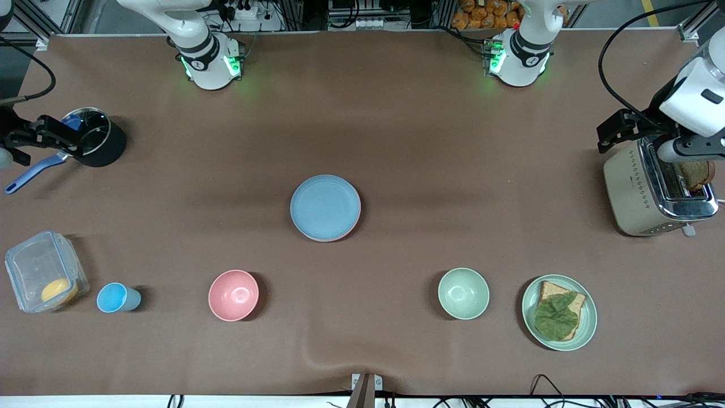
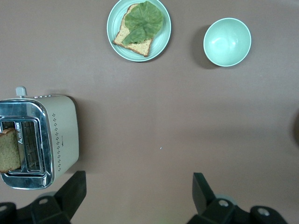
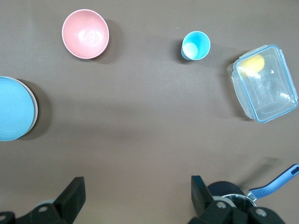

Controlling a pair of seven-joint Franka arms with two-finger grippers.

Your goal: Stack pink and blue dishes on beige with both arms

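Note:
In the middle of the table the blue plate (image 1: 325, 207) lies on top of a stack. A thin pink rim (image 1: 356, 222) peeks out beneath it. The right wrist view shows the blue plate (image 3: 14, 108) with a pale rim (image 3: 35, 110) under it; I cannot tell whether that rim is the beige plate. My left gripper (image 1: 610, 135) hangs open and holds nothing beside the toaster at the left arm's end; its own view shows bare table between the fingers of the left gripper (image 2: 138, 181). My right gripper (image 1: 34, 136) hangs open and holds nothing by the black pot, over bare table in the right gripper's (image 3: 136, 185) own view.
A toaster (image 1: 651, 190) holding a bread slice stands at the left arm's end. A black pot (image 1: 99, 139) with a blue handle stands at the right arm's end. Nearer the camera sit a lidded clear box (image 1: 42, 272), blue cup (image 1: 116, 298), pink bowl (image 1: 233, 294), green bowl (image 1: 463, 293) and green plate with bread (image 1: 559, 311).

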